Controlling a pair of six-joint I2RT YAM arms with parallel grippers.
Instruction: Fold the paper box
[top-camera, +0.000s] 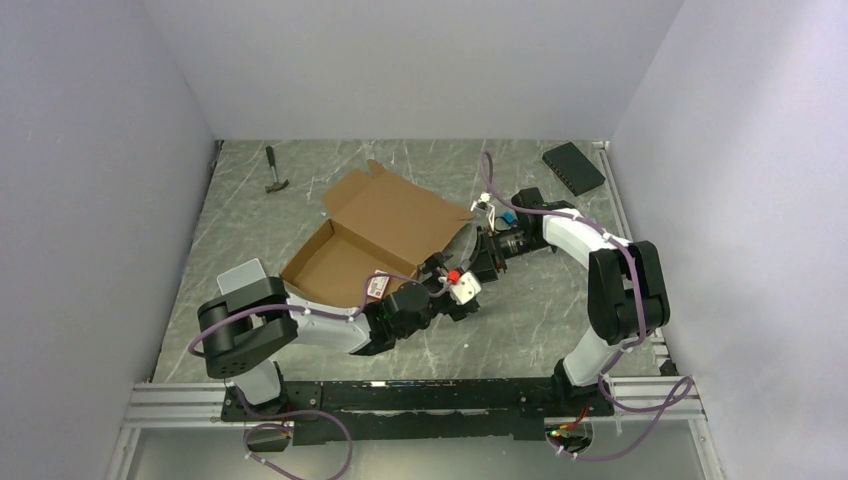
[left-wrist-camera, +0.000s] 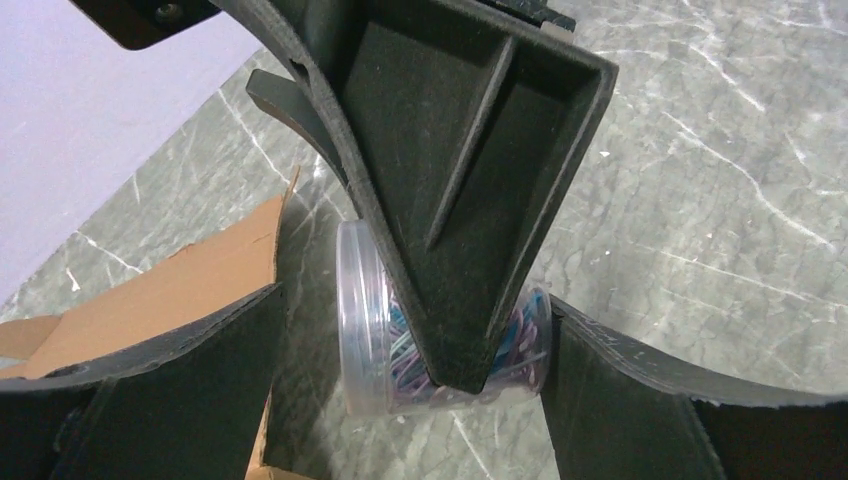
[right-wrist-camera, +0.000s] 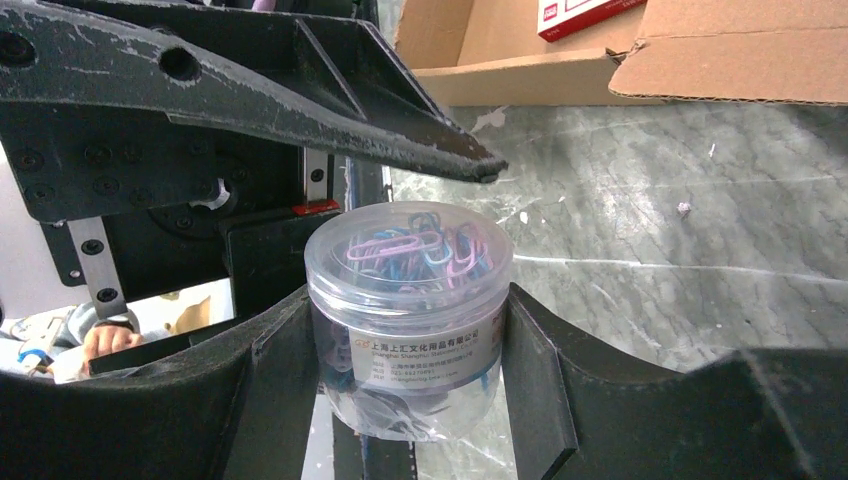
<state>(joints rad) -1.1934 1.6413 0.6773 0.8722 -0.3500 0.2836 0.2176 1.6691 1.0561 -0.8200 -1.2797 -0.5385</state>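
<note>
In the middle of the grey marbled desk (top-camera: 520, 320), a bit left of centre, the paper box (top-camera: 385, 230) is lying wide open. The tray part is toward the near left and the big lid flap is laid back toward the far right, with its tabs along the far edge. So it's nowhere near folded up. A small red-and-white packet (top-camera: 378, 287) sits in the tray by the near wall.

Both arms meet just off the box's near right corner, and honestly it's all about a different item there. The right gripper (right-wrist-camera: 402, 360) has a clear round jar (right-wrist-camera: 410, 270) full of coloured paper clips pinched between its two fingers. It's about halfway open, with the pads flat against the jar's sides. The jar is clear of the desk.

The left gripper (left-wrist-camera: 415, 300) is spread wide and has nothing in its grasp. Its fingers straddle that same jar end to end. One finger (right-wrist-camera: 300, 110) hangs just off the lid with a visible gap. The other is right by the base, and I can't say if it touches.

Off at the far left there's a hammer (top-camera: 277, 172), and in the far right corner a flat black box (top-camera: 573, 167). Both are well apart from the cardboard.
</note>
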